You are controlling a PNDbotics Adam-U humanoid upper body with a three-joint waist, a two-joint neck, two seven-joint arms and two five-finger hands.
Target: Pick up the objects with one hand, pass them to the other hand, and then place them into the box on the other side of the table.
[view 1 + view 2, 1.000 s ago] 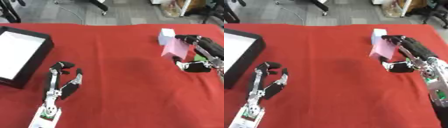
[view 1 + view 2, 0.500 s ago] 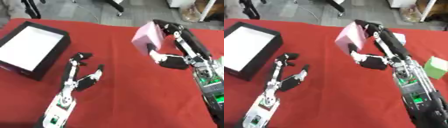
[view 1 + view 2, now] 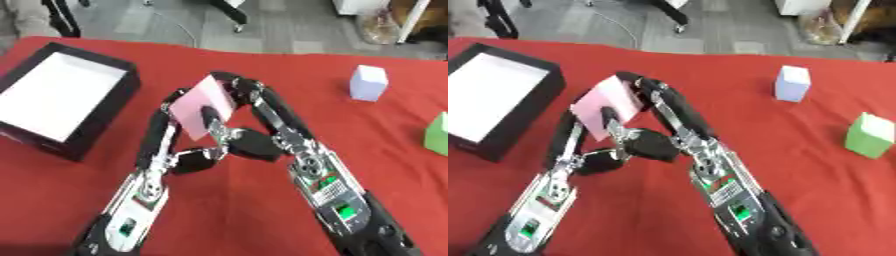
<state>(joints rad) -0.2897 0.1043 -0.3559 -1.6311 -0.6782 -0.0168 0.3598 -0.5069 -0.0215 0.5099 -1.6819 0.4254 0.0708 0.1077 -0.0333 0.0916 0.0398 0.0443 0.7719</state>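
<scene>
Two robot hands meet over the middle of the red surface [image 3: 385, 150], both at a pink block [image 3: 203, 111] held above the cloth. The right robot hand [image 3: 248, 141] pinches it between thumb and curled fingers; the left robot hand [image 3: 175, 150] has fingers up against its other side. A black box [image 3: 61, 107] with white inside lies at the left. A white block [image 3: 368, 83] and a green block [image 3: 868, 135] stand at the right. Grey floor [image 3: 289, 25] lies beyond.
</scene>
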